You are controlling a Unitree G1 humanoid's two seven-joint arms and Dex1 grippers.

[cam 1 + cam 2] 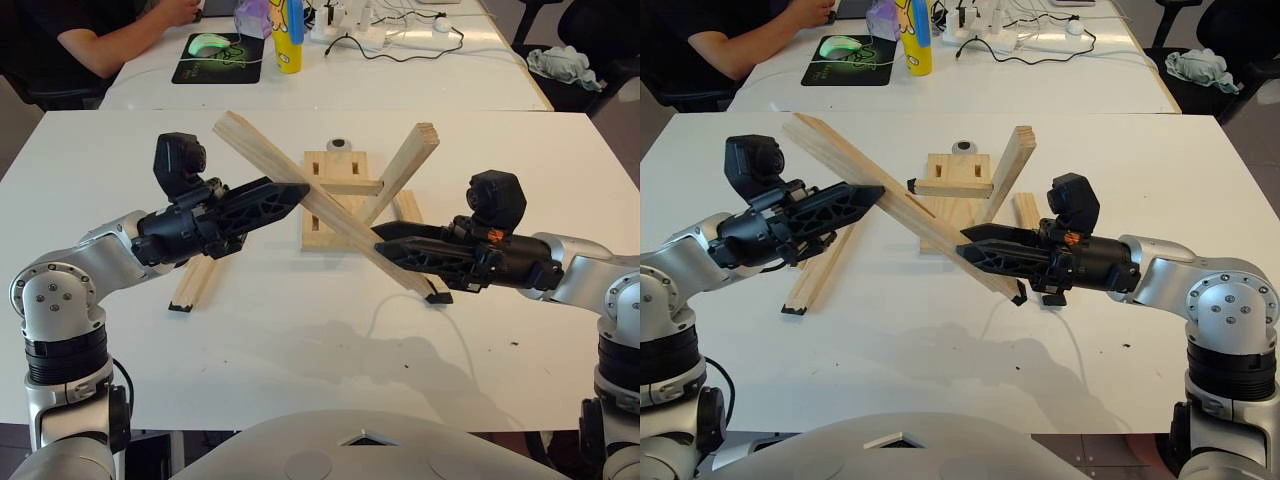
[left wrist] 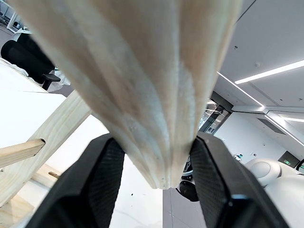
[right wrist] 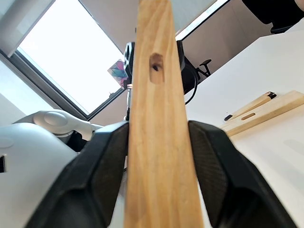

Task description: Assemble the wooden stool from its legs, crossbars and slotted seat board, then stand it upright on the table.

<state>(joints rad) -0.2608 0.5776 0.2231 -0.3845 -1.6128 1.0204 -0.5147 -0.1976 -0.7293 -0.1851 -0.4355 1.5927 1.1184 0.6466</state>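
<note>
Gripping anything, the left gripper (image 1: pixel 298 190)? — A

Yes. It is closed on the long leg (image 1: pixel 340 215), left of centre in the frame. The left wrist view has pale wood pinched between its two black fingers (image 2: pixel 90 190). — B

And the right gripper (image 1: pixel 382 243)? — A

Clamped on the same long leg, lower down and right of centre, near the leg's black-tipped end. In the right wrist view the jaws press on both sides of the wood, and a small dark hole (image 3: pixel 156 67) shows in the leg's face. — B

How does that leg lie? — A

It slants from the upper left of the frame down to the lower right, passing over the seat board (image 1: pixel 320 232). — B

Where is the board? — A

Flat on the white table (image 1: pixel 300 350), at the centre, slots facing up. — B

Other parts? — A

A second leg (image 1: pixel 410 160) slants from upper right towards the centre, so the two legs cross like an X. I cannot tell whether they touch. A crossbar (image 1: pixel 350 187) sticks out of it towards the left, above the board. A third leg (image 1: pixel 195 285) lies flat at lower left, partly under the left arm. — B

Anything beyond? — A

A yellow bottle (image 1: pixel 288 40) and a mouse pad (image 1: pixel 215 58) sit on the far table at the top of the frame. — B
</note>
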